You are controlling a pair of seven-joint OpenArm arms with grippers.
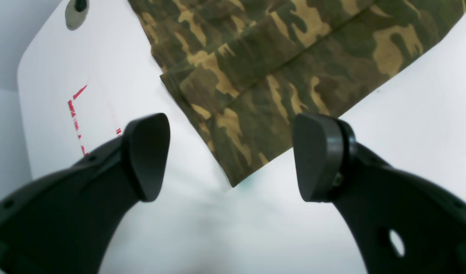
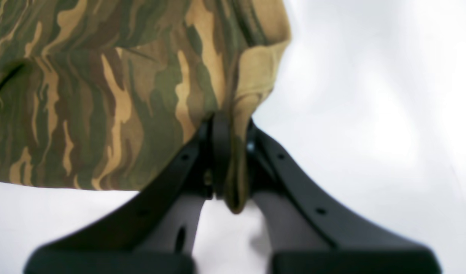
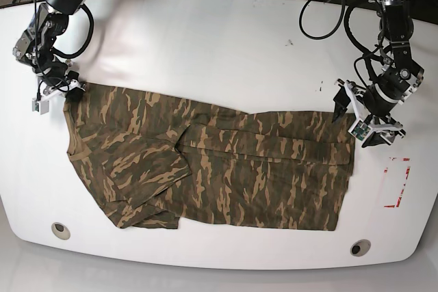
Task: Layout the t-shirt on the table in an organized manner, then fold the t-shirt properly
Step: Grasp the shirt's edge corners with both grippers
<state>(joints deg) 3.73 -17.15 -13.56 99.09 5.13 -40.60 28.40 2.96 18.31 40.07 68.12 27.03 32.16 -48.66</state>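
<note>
right gripper (image 2: 231, 160): that's me on the left edge of the base view, jaws pinched tight on a bit of the t-shirt (image 3: 219, 169). my wrist cam shows a tan strip of cloth squeezed between the black fingers (image 2: 221, 152) and poking out below them.
t-shirt: lying spread across the middle of the table (image 3: 226, 39), long way left to right. mostly flat but kinda rumpled, with a folded-over flap near the lower left and a crease running across the middle. the upper left corner is the part i've got hold of.
table: glossy white, rounded corners. one grommet hole (image 3: 60, 230) near the front left, another grommet (image 3: 359, 247) front right, both clear of the cloth.
left gripper (image 1: 231, 156): on the right of the base view, jaws spread wide, nothing between them. it sits just off the shirt's right end; in its wrist cam a pointed corner of the cloth lies on the table between the two pads (image 1: 147, 156), not touching either.
red marks (image 3: 398, 182): broken red rectangle outline on the far right of the table, beside the shirt's right edge, not under it.
</note>
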